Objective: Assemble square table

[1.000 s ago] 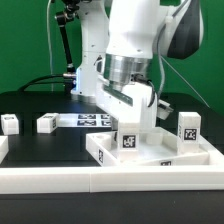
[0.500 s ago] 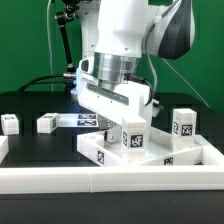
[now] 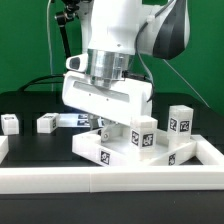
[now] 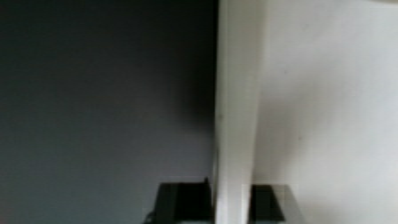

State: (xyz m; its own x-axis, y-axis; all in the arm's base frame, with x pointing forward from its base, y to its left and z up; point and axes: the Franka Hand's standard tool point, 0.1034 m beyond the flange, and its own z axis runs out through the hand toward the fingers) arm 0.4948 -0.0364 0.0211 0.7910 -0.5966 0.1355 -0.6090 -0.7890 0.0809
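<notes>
The white tabletop (image 3: 92, 147) lies on the black table just behind the front rail, turned at a slant. Two white tagged legs stand upright at it, one (image 3: 143, 134) near its middle and one (image 3: 180, 122) toward the exterior view's right; whether they are fixed in I cannot tell. My gripper (image 3: 106, 124) reaches down onto the tabletop's far side. In the wrist view, my gripper (image 4: 226, 202) is shut on the tabletop's thin white rim (image 4: 237, 100), a black finger (image 4: 183, 203) on either side. Two loose legs (image 3: 9, 123) (image 3: 46, 123) lie at the exterior view's left.
The marker board (image 3: 70, 119) lies flat behind the loose legs. Long white border rails (image 3: 100, 179) run along the front, with a side rail (image 3: 212, 152) at the exterior view's right. Black cables hang behind the arm.
The hand has swung toward the exterior view's left and turned, still shut on the rim. The tabletop has turned with it, carrying the middle leg toward the right and the right-hand leg toward the left.
</notes>
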